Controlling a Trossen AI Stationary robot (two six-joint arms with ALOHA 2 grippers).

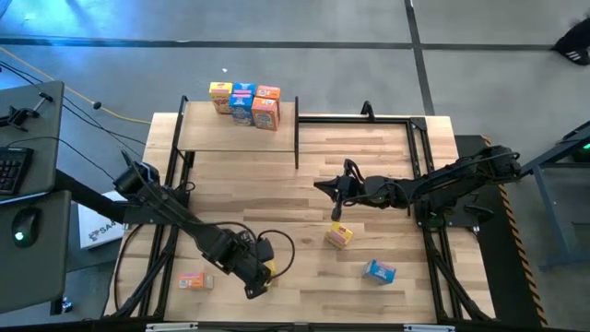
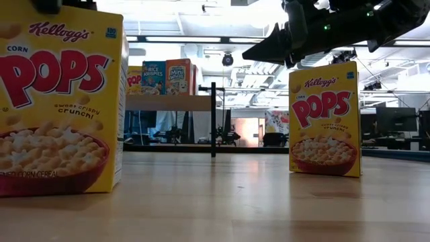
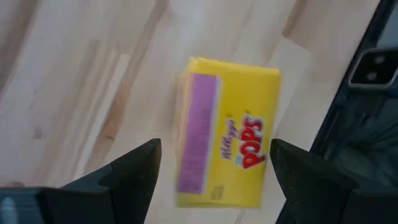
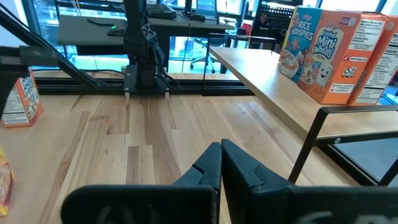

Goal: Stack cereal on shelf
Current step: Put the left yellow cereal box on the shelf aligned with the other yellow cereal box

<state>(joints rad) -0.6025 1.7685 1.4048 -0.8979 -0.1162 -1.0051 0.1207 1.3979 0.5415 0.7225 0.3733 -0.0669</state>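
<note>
High view: left claw (image 1: 261,275) is seen near the worktop's front edge, left of centre, over a yellow Corn Pops box (image 1: 268,270). Left wrist view: its fingers (image 3: 134,171) are spread wide, with the box (image 3: 227,134) on the worktop between and just beyond them, not gripped. The box's long axis is seen running roughly along the claw's line of sight, so the narrow width would be spanned by the jaws; a short advance and a close look to be what's needed.

Right claw (image 1: 336,189) is shut, empty, hovering mid-worktop; a second yellow box (image 1: 338,236) lies just in front of it, a blue box (image 1: 379,270) toward the front right corner, an orange box (image 1: 192,280) at the front left.

Shelf (image 1: 235,138) at the back left edge already carries five boxes (image 1: 244,104).
</note>
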